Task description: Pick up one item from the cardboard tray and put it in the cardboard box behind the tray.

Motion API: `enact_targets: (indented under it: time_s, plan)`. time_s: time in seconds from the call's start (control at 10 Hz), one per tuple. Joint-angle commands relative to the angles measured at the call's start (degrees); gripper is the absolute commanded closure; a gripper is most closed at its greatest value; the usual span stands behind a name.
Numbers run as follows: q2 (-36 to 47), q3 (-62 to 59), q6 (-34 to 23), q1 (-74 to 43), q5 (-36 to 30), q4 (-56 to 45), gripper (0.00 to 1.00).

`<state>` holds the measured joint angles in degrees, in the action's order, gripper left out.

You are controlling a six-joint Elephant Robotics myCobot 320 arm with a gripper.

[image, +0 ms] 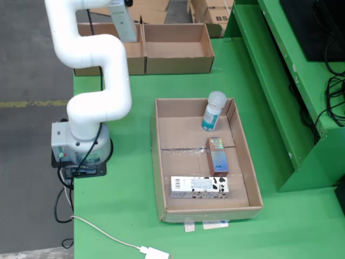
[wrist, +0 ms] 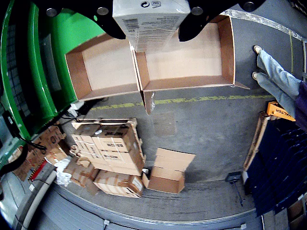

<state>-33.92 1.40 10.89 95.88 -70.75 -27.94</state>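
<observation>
My gripper point(wrist: 149, 26) is shut on a white carton point(wrist: 149, 19) with printed text and a barcode, black fingers point(wrist: 115, 26) pressing on either side. In the fixed view the carton point(image: 122, 21) hangs from the white arm point(image: 97, 65) at the top left. It is over the wall shared by two open cardboard boxes, the left box point(image: 97, 63) and the right box point(image: 178, 63). In the wrist view both boxes point(wrist: 105, 67) point(wrist: 192, 55) look bare inside. The cardboard tray point(image: 157, 162) holds a clear bottle point(image: 213, 110), a small reddish box point(image: 218, 156) and a cow-patterned carton point(image: 199, 186).
The arm's base point(image: 81, 148) stands at the green table's left edge, cables trailing to the front. A raised green shelf point(image: 280, 97) runs along the right. Beyond the boxes the wrist view shows the floor with stacked cartons point(wrist: 110, 153) and a person's legs point(wrist: 278, 81).
</observation>
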Motion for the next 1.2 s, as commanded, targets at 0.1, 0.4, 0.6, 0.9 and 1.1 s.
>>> enact_targets:
  time_s: [0.1, 0.4, 0.6, 0.9, 1.1]
  plan:
    - [-1.00, -1.40, -3.11, -3.72, -1.48, 11.64, 1.00]
    - [-1.08, -1.40, -0.67, -2.06, -2.14, 8.57, 1.00]
    - [-1.59, -1.40, 5.18, 2.98, -2.23, 4.96, 1.00]
    - [-3.27, -1.40, 6.62, 4.47, -2.61, 4.94, 1.00]
    - [-4.26, -1.40, 6.98, 4.32, -3.43, 2.58, 1.00]
